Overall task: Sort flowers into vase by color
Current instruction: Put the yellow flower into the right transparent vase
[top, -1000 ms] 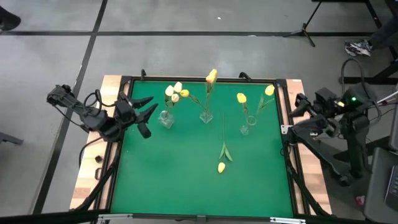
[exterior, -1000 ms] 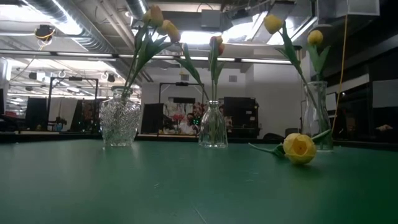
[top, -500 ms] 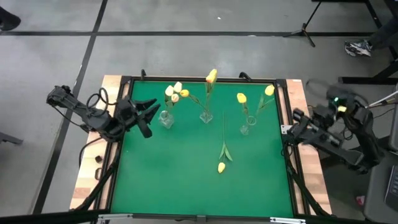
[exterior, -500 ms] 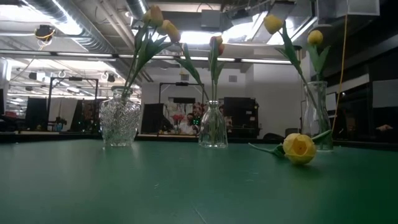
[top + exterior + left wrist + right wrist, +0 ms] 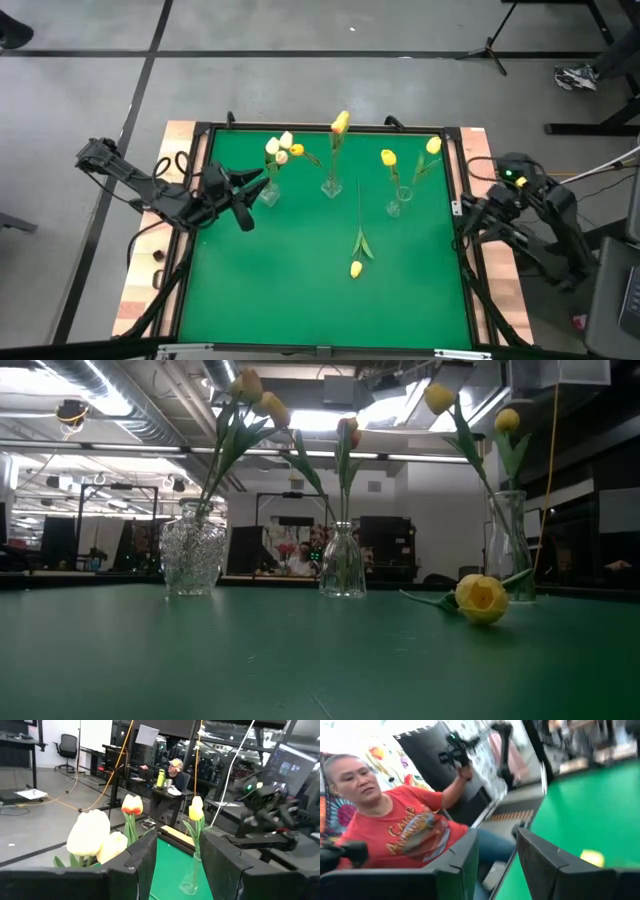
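One loose yellow flower (image 5: 356, 268) lies flat on the green table (image 5: 270, 290), head toward the near edge, stem running away toward the far side, between the middle vase (image 5: 331, 187) and the right vase (image 5: 394, 207). Probably the step in hand: picking up that last stem and dropping it in with matching heads.

To do it well: come down over the stem partway along, not on the bud, with fingers set across the stem's line. Close gently, since a thin stem on a flat mat likely slips or rolls. Lift clear before swinging, then tip the stem upright and lower its cut end into the neck of the right vase, where two yellow heads (image 5: 388, 157) already stand. Keep wide of the leaves already in place, as a brush could tip a narrow glass vase. The left vase (image 5: 267, 193) holds the pale and yellow cluster (image 5: 280, 150); the middle one holds a single orange-yellow bloom (image 5: 340, 122).

Left end effector (image 5: 241, 186) reaches in high over the table's left side, just beside the left vase, fingers apart and holding nothing; from its wrist, pale blooms (image 5: 92, 832) loom close past the fingers (image 5: 145, 860). Right end effector (image 5: 471, 205) hangs off the table's right edge, arm folded back, fingers (image 5: 537, 855) apart with nothing between them, well away from the lying flower.
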